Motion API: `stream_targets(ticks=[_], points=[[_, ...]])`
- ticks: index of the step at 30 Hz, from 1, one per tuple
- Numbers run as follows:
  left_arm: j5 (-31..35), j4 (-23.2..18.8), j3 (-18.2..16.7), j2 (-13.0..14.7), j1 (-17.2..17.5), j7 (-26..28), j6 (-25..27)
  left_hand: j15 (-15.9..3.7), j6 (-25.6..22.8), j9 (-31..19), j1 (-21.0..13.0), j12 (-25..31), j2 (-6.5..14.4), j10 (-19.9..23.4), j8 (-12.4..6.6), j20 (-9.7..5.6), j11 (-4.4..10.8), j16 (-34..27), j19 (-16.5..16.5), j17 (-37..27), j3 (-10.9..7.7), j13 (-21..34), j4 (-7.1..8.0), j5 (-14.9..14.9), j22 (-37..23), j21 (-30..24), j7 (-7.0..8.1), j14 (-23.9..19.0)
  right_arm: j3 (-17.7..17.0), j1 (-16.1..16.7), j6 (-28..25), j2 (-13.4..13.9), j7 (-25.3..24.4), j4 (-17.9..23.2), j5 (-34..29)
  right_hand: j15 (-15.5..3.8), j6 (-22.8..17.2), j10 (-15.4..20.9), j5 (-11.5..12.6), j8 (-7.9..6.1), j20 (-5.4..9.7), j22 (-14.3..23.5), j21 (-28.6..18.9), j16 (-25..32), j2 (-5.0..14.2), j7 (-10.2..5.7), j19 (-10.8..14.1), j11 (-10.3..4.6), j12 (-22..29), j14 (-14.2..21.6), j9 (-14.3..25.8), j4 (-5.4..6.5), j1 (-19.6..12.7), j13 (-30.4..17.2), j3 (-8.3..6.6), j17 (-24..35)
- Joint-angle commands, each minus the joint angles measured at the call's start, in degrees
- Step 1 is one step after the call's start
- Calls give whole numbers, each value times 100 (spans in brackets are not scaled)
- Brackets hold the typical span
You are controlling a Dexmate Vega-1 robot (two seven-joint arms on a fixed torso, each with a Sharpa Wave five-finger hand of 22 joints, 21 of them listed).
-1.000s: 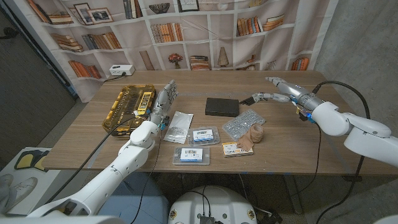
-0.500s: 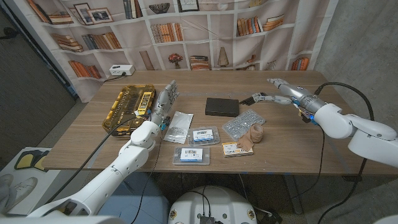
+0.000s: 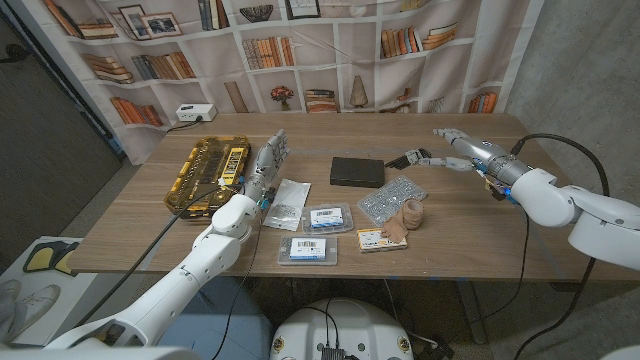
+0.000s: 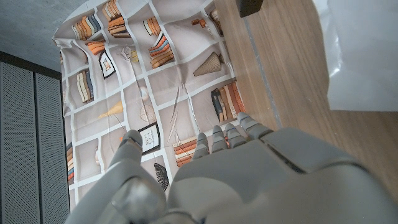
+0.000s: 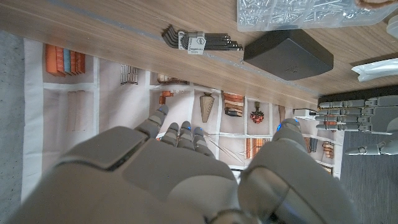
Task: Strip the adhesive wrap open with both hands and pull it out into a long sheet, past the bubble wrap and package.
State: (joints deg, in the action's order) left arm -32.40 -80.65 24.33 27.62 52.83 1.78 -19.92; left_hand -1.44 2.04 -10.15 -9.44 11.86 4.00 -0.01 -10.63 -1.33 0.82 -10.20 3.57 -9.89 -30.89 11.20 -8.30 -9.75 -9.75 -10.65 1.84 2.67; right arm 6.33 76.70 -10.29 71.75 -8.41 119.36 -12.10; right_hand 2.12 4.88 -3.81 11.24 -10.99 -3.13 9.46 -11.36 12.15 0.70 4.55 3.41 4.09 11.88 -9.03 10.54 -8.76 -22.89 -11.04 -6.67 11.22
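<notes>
Tan wrap roll on desk, touching clear case of screws, black box beyond, hex keys behind, right robot hand raised near keys, fingers spread, empty, left robot hand beside yellow case, fingers extended, empty.

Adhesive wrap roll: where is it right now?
In the head view the tan adhesive wrap roll stands right of centre near the table's front, touching the clear case of screws behind it, beside a small flat package.

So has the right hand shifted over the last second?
Yes. The right hand has drifted slightly toward the table's right edge, away from the black rectangular box.
</notes>
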Motion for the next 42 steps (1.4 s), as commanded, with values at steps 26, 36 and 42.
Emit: stream_targets(ticks=[26, 36, 42], points=[[-15, -76, -5, 7, 114, 57, -3, -26, -48, 3, -35, 41, 18, 7, 4, 23, 8, -25, -17, -15, 23, 18, 10, -27, -23, -41, 23, 19, -719, 725, -237, 31, 620, 319, -743, -122, -77, 88, 63, -40, 113, 16, -29, 14, -32, 45, 666, -28, -13, 335, 14, -69, -538, -15, -182, -11], [-5, -20, 17, -49, 107, 61, -49, -24, -49, 3, -36, 39, 20, 2, 5, 26, 12, -24, -17, -15, 24, 18, 11, -27, -23, -41, 24, 17, -817, 852, -244, -13, 851, 389, -1019, -115, -67, 75, 66, -32, 127, 15, 41, -14, -60, 40, 531, -25, -23, 294, 15, -56, -574, -16, -181, -9], [-8, 46, 33, -107, 116, 54, -120, -23, -46, 3, -36, 41, 20, 7, 7, 23, 3, -25, -19, -15, 25, 18, 11, -27, -23, -40, 25, 15, -799, 857, -325, -17, 1009, 471, -1198, -125, -66, 79, 69, -30, 136, 15, 42, -16, -65, 40, 539, -19, -22, 299, 15, -53, -593, -16, -185, -9]])
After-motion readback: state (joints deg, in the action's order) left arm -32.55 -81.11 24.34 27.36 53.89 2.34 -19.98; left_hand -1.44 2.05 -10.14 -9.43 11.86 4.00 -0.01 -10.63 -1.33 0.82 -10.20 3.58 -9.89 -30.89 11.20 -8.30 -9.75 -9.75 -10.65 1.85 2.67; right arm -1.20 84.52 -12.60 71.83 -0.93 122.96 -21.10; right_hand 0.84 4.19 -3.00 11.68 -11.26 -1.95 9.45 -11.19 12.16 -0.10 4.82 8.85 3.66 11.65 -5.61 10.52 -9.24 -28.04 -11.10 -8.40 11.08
